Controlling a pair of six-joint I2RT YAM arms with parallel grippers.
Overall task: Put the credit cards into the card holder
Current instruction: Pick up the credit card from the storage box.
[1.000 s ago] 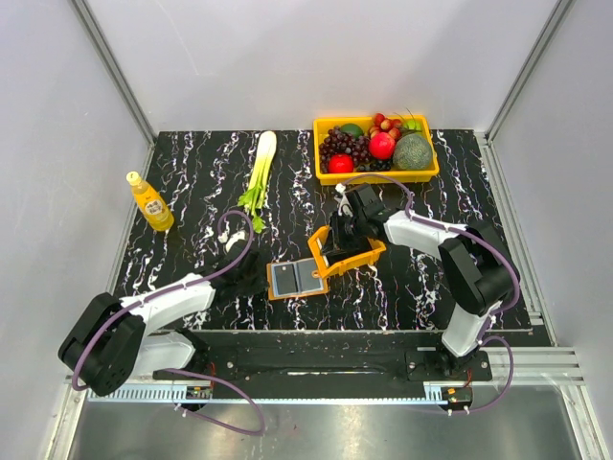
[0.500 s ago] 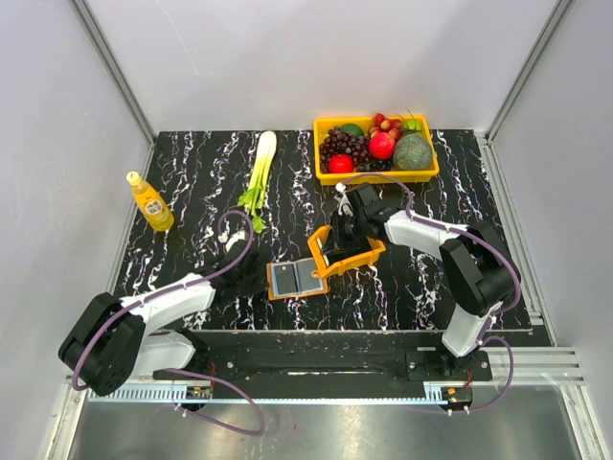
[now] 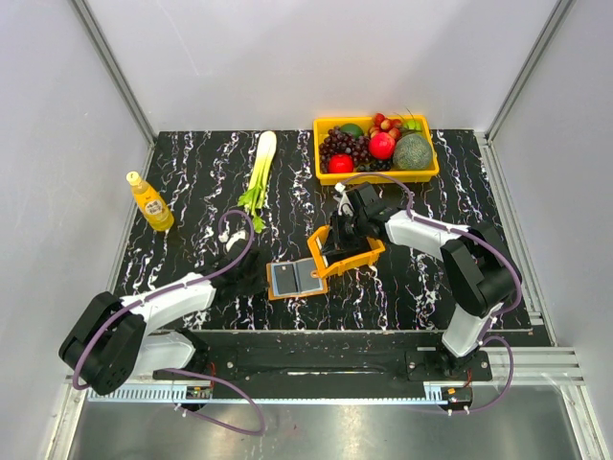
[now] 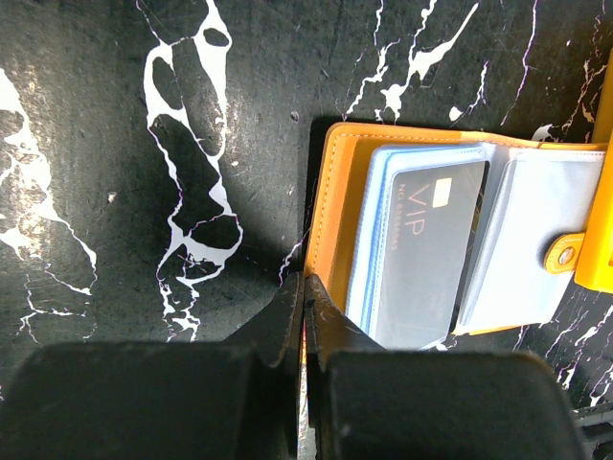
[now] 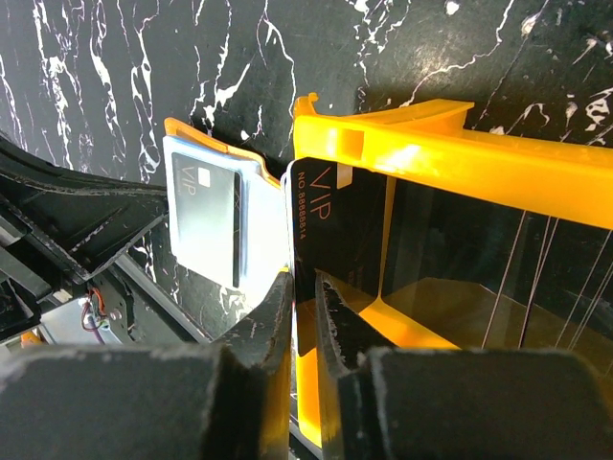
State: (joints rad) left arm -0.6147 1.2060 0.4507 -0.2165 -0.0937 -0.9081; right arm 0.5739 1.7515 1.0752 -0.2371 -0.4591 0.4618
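Note:
The orange card holder [image 3: 295, 278] lies open on the black marbled table, with one dark VIP credit card [image 4: 426, 249] tucked in its clear sleeve. My left gripper [image 4: 305, 292] is shut on the card holder's [image 4: 335, 220] left orange edge and pins it down. My right gripper [image 5: 306, 287] reaches into the small orange tray [image 5: 460, 163], just right of the holder [image 5: 206, 206]. Its jaws are closed on a second dark VIP credit card [image 5: 335, 220], which stands against the tray's left wall. From above, the right gripper [image 3: 335, 244] hangs over the tray [image 3: 364, 257].
A yellow basket [image 3: 378, 176] of fruit stands at the back, right behind the right arm. A celery stalk [image 3: 259, 168] lies at the back centre and a yellow bottle [image 3: 150, 202] stands at the far left. The left arm's fingers [image 5: 77, 220] show beside the holder.

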